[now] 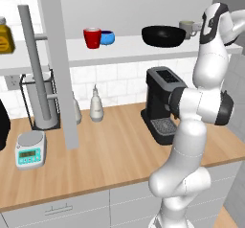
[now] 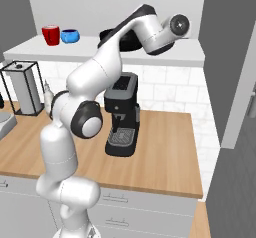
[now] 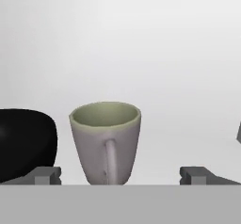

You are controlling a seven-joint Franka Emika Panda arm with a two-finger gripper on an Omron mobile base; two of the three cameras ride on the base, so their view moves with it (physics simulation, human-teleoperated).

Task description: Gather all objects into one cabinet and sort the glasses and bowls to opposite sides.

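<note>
Pincer (image 3: 120,176) stood wide open, grey-beige mug (image 3: 106,140) centred ahead, handle facing it; probably rigid, light, slick-glazed, so grip across body.

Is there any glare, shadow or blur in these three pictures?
Left base view: soft highlights on the black bowl and red cup, slightly soft image. Right base view: even light, faint shadows under the coffee machine. Hand view: mug sharp, flat light, no glare.
</note>
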